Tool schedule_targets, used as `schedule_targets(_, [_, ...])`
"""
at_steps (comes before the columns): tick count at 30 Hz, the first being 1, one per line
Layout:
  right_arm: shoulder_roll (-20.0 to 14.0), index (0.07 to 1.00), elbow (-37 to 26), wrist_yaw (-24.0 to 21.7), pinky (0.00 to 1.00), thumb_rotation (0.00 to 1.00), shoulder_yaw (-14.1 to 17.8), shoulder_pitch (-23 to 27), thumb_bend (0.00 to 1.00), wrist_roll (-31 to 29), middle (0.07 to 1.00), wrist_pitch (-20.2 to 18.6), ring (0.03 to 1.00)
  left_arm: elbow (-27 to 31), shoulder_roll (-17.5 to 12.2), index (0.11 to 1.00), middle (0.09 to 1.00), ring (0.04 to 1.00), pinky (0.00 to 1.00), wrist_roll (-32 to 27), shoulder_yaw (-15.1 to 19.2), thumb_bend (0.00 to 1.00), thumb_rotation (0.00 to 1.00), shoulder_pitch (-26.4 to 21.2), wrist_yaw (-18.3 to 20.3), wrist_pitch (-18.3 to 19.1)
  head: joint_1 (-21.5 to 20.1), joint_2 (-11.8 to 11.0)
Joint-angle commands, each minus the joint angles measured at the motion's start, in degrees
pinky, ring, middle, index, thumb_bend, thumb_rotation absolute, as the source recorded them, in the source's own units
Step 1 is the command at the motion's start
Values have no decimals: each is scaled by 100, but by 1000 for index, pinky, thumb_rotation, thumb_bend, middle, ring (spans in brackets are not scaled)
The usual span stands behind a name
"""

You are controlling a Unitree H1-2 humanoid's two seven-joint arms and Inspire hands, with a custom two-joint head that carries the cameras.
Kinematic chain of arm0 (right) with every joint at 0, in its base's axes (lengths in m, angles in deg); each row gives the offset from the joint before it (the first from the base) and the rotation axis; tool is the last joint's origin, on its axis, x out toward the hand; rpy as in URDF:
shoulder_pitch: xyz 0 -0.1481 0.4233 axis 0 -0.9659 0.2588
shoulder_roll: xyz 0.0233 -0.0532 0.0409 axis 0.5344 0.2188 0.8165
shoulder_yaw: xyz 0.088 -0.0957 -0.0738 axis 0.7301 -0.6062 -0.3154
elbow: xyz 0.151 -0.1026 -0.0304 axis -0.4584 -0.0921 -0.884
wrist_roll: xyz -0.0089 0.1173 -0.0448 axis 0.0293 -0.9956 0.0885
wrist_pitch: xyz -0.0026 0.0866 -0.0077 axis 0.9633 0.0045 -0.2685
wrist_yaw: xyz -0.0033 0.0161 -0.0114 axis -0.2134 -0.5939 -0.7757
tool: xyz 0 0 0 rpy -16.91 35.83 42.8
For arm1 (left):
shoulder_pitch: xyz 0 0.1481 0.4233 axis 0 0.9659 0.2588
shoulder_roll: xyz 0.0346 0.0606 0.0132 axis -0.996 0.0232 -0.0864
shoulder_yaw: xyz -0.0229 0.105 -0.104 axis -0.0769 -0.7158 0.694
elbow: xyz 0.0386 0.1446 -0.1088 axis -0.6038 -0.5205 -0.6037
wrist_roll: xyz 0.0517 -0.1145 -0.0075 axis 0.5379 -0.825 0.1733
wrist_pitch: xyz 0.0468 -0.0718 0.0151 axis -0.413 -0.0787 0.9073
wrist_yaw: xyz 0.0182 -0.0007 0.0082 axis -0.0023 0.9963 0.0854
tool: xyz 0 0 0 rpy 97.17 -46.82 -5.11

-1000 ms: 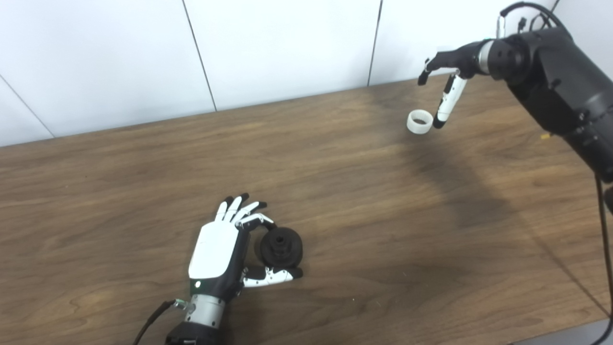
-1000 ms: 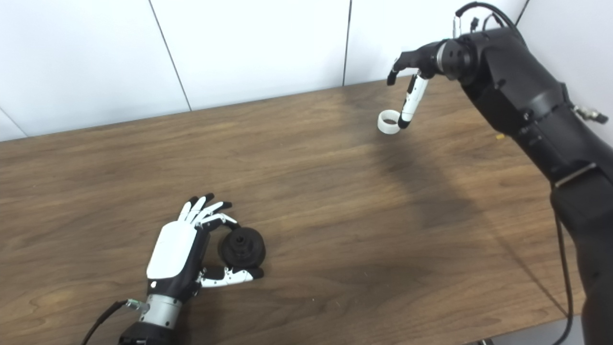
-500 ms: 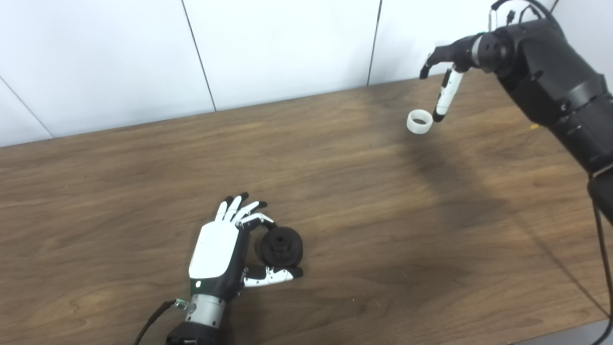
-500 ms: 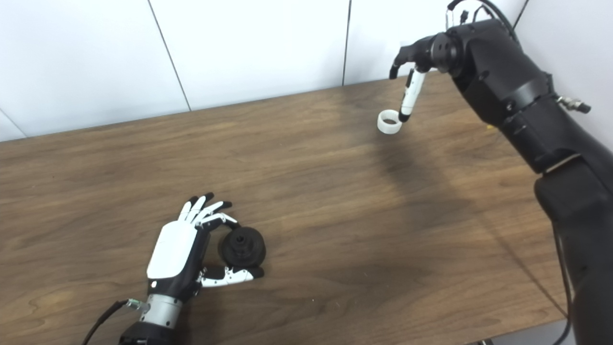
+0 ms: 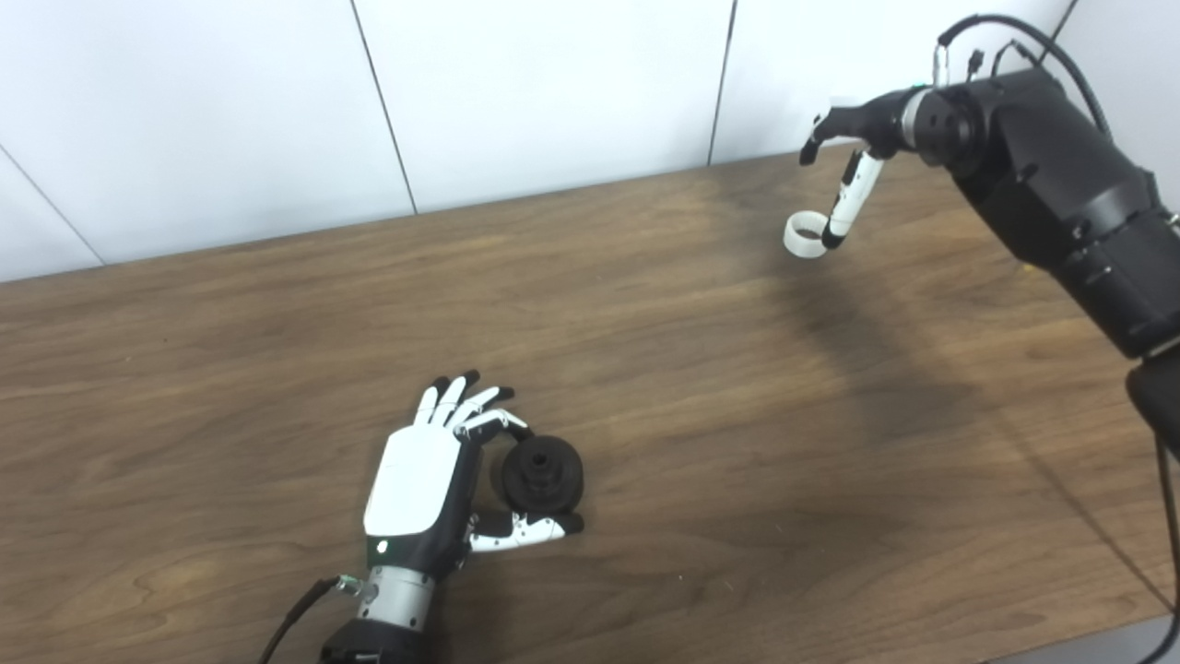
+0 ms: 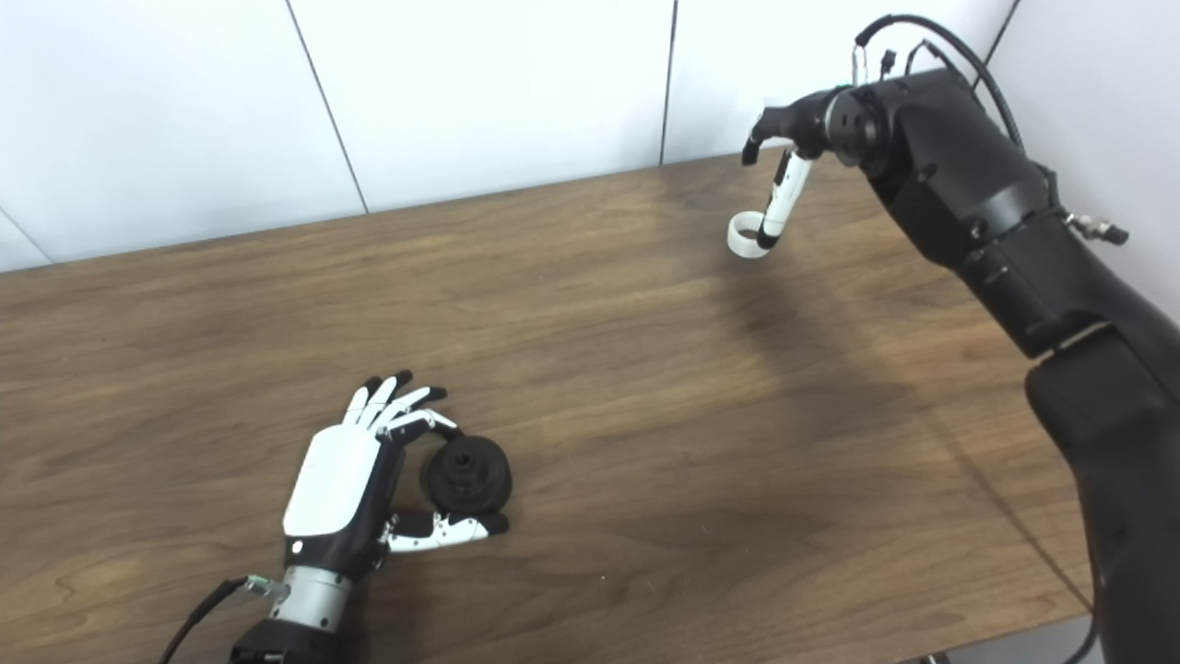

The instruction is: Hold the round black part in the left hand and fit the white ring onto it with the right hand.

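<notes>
Near the front edge of the wooden table (image 5: 645, 304), left hand (image 5: 419, 489) lying back-up, thumb and one finger curved around the round black part (image 5: 542, 475), which sits on the wood just right of the palm; other fingers stretched forward and slightly fanned. Touching the part on two sides (whether truly gripped or only cradled, hard to say). Far off at the table's back right, right hand (image 5: 853, 161) reaching in over the wood, one white finger hanging down with its tip in or against the white ring (image 5: 805, 234). Ring lying flat on the table; remaining fingers mostly hidden behind the dark wrist, so spread cannot be told. Bare wood between the two hands. White panelled wall (image 5: 553, 92) behind.
</notes>
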Motion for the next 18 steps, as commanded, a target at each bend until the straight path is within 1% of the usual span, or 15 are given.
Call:
schedule_targets(1, [-77,828,-113,134,1000,302,88,214,997,70,1000,36,1000,-449,32,487,839,960,1000,16,-99,521,56,337,-70,54,4,34])
schedule_targets(4, [-64,825,-84,167,1000,307,75,165,994,91,1000,64,1000,-446,30,487,839,962,1000,1,-95,521,56,343,-68,45,4,34])
schedule_targets(7, [-61,823,-94,197,1000,306,98,114,992,84,1000,74,1000,-419,28,487,838,963,1000,-4,-92,521,56,348,-67,43,-24,85])
schedule_targets(15, [-10,826,-103,306,1000,269,125,-34,973,114,1000,-27,1000,-390,11,487,840,958,1000,40,-108,522,56,346,-8,78,-24,85])
schedule_targets(18, [1,825,-58,429,1000,256,131,-69,964,114,1000,15,1000,-402,18,487,839,956,1000,52,-112,522,56,343,-26,74,-6,96])
